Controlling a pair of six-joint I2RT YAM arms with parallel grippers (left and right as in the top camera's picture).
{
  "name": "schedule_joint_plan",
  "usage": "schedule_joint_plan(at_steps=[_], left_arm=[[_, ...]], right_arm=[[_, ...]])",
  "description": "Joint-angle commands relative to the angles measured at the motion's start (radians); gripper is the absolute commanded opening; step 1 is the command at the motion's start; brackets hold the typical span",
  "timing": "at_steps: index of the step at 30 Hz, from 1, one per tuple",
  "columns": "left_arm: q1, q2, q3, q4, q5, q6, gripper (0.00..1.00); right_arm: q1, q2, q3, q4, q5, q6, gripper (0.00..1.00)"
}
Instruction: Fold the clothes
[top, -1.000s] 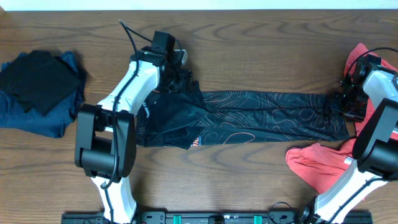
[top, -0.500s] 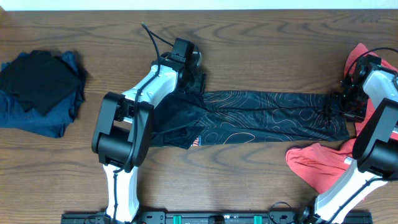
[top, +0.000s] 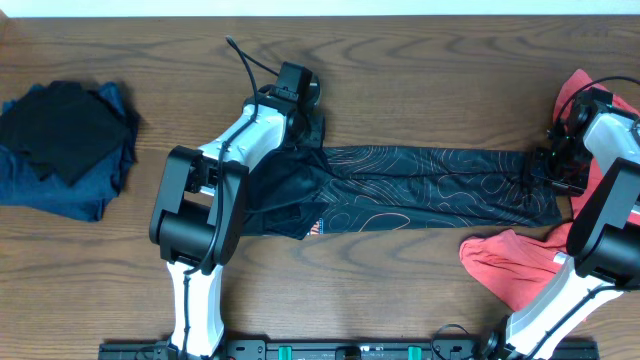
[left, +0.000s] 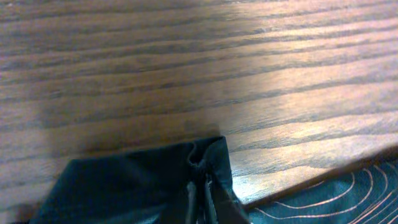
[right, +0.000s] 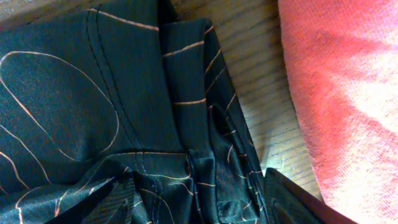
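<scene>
The black jersey (top: 430, 190) with thin orange lines lies stretched left to right across the table, its left part bunched into dark folds. My left gripper (top: 312, 133) is at the jersey's back edge, well in from its left end. In the left wrist view it (left: 204, 190) is shut, pinching a fold of the dark fabric (left: 124, 183). My right gripper (top: 552, 165) sits on the jersey's right end. In the right wrist view it (right: 199, 186) stands open, its jaws wide apart astride the rumpled hem (right: 62, 93). A coral-red shirt (top: 505, 262) lies just right of it (right: 348, 93).
A pile of dark blue and black clothes (top: 65, 140) rests at the table's left edge. More coral-red cloth (top: 575, 90) shows behind the right arm. The wooden table (top: 420, 70) runs bare behind the jersey. Both arm bases stand at the front edge.
My left arm has swung right to the jersey's back edge, well in from its left end, and its gripper has shut on the fabric. The right arm has stayed in place.
</scene>
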Motion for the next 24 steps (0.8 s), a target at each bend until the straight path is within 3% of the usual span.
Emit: schedule_joint_plan(at_steps=[1,11,17,24], left_arm=[[0.001,0.025,-0.004,-0.021,0.017,0.002,0.06],[-0.008,-0.134,-0.003,-0.183,0.267,0.002,0.06],[-0.064,-0.159,-0.003,-0.311,0.272,0.003,0.07],[-0.159,-0.158,-0.004,-0.328,0.211,0.017,0.06]], right_arm=[[-0.017,0.033,-0.026,-0.001,0.014,-0.011,0.65],[-0.017,0.033,-0.026,-0.001,0.015,-0.011,0.65],[-0.017,0.033,-0.026,-0.001,0.015,-0.011,0.65],[-0.017,0.033,-0.026,-0.003,0.014,-0.011,0.67]])
